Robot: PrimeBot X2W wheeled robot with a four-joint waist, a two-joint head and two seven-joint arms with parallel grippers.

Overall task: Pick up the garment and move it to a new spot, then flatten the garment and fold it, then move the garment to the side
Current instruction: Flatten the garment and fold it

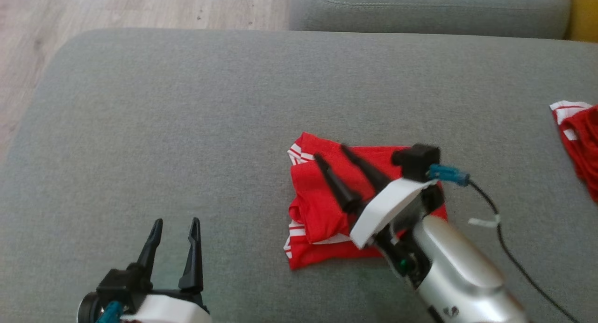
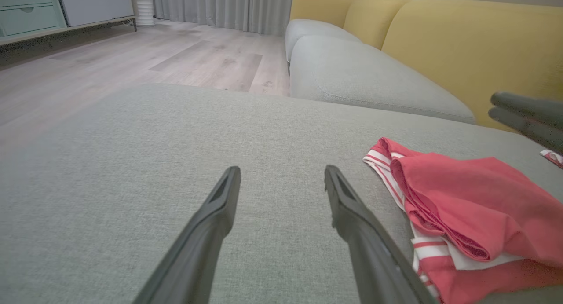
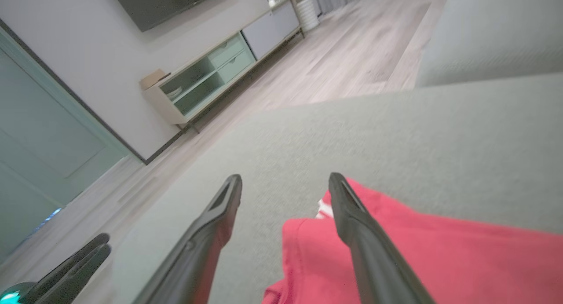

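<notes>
Surface: a grey sofa cushion [image 1: 187, 126], with wood floor [image 1: 117, 5] beyond it. The garment [image 1: 310, 211], red with white stripes, lies folded in layers on the cushion. The right gripper [image 1: 331, 152] hangs over the garment, its 2 fingers spread wide and holding nothing. The left gripper [image 1: 176, 221] sits well apart to the garment's left, jaws equally wide and empty. Judgement: folding appears done; the sideways move remains. Recommend pinching all layers at 1 edge and lifting low so the fold keeps.

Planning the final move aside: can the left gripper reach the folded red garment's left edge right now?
Probably yes. Only bare grey cushion lies between the open left gripper and the garment; the right gripper, open, hovers over its middle, clear of the left edge.
</notes>
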